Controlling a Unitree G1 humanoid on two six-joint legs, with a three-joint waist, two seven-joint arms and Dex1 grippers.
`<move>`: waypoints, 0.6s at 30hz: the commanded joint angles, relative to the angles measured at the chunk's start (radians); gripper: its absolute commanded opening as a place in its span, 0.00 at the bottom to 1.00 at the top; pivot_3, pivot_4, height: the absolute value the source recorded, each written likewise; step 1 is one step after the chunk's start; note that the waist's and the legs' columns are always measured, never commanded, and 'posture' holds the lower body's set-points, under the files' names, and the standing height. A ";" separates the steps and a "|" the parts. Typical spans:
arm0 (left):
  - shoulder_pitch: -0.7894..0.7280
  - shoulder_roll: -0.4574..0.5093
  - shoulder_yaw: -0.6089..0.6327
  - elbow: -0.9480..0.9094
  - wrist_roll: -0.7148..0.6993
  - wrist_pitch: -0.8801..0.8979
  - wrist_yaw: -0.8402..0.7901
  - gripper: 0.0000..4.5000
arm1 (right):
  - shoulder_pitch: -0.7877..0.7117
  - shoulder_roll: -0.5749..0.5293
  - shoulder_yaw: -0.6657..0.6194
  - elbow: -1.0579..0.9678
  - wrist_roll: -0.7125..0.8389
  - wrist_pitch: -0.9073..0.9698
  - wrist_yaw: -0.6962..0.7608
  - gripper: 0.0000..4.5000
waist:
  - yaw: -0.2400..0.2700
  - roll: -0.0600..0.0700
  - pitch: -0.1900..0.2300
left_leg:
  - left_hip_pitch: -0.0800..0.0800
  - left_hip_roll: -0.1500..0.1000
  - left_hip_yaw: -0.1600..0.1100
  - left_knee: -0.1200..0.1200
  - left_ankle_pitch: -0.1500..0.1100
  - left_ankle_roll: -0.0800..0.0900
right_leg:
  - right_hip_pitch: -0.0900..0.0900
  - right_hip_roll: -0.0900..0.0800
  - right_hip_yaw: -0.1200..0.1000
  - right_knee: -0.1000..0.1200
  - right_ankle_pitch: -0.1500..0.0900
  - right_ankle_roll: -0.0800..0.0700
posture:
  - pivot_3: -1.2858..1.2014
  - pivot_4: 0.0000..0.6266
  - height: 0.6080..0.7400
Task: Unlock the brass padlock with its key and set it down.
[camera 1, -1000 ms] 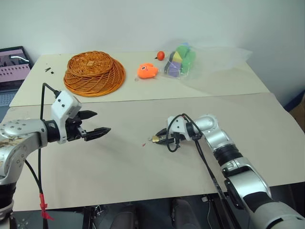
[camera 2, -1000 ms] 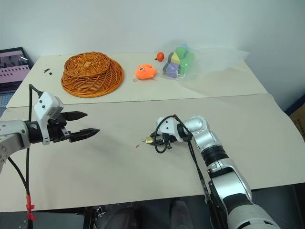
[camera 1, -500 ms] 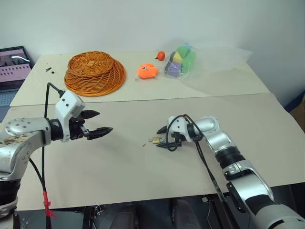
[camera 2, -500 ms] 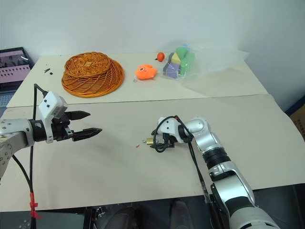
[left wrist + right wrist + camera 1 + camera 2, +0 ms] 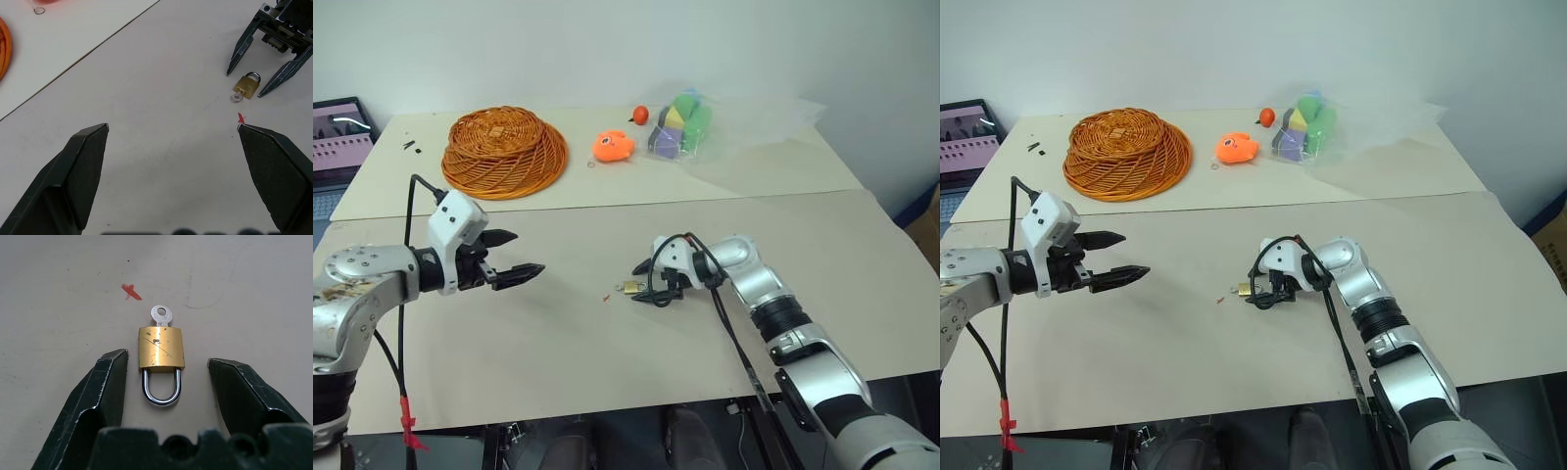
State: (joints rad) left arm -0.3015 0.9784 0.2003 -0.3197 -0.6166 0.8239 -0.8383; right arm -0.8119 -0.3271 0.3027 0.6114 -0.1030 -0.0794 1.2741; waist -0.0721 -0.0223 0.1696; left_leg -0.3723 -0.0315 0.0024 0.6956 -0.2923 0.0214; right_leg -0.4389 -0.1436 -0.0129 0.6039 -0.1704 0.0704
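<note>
Right hand (image 5: pixel 166 377) opened; brass padlock (image 5: pixel 161 348) released

Brass padlock (image 5: pixel 161 348): one, lying flat on my surface (image 5: pixel 558 333).
Key (image 5: pixel 161 315): one, its silver head sticking out of the padlock's bottom.
Red mark (image 5: pixel 131 292): one small speck on the surface, near the key.
Wicker basket (image 5: pixel 505 149): one, orange, upside down.
Orange toy (image 5: pixel 614 146): one, beside a small ring (image 5: pixel 593 164).
Small red ball (image 5: pixel 640 113): one.
Clear bag of coloured blocks (image 5: pixel 682 124): one; the blocks inside I cannot count.
Small black bits (image 5: pixel 410 145) near the basket: two or so.
Screen (image 5: pixel 337 129) at the far left edge: one.
My grippers: two, left gripper (image 5: pixel 514 257) and right gripper (image 5: pixel 166 396).
</note>
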 commanded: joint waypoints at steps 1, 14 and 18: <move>0.000 0.003 0.030 -0.029 0.009 -0.024 0.003 1.00 | -0.014 0.023 0.021 -0.034 0.028 0.028 0.029 0.72 | 0.000 0.000 0.000 | 0.000 0.000 0.000 0.000 0.000 0.000 | 0.000 0.000 0.000 0.000 0.000 0.000 | 0.52 0.24 0.99; 0.005 -0.003 0.025 -0.028 0.020 -0.032 0.005 1.00 | -0.040 0.029 0.017 -0.027 0.060 0.059 0.045 0.72 | 0.013 0.000 0.000 | -0.001 -0.001 0.000 0.000 0.000 0.000 | 0.000 0.000 0.000 -0.001 0.000 0.000 | 0.52 0.24 0.99; 0.009 -0.004 0.027 -0.030 0.022 -0.031 0.004 1.00 | -0.048 0.020 0.016 0.009 0.058 0.047 0.036 0.72 | 0.015 0.000 0.000 | -0.001 -0.001 0.000 0.000 0.000 0.000 | 0.000 0.000 0.000 -0.001 0.000 0.000 | 0.52 0.24 0.99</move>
State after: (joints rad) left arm -0.2932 0.9748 0.2002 -0.3204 -0.5948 0.8105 -0.8348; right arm -0.8419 -0.3005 0.3312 0.6215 -0.0570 -0.0156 1.3137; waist -0.0575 -0.0223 0.1697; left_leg -0.3733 -0.0323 0.0022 0.6957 -0.2924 0.0215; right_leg -0.4391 -0.1441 -0.0133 0.6029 -0.1705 0.0703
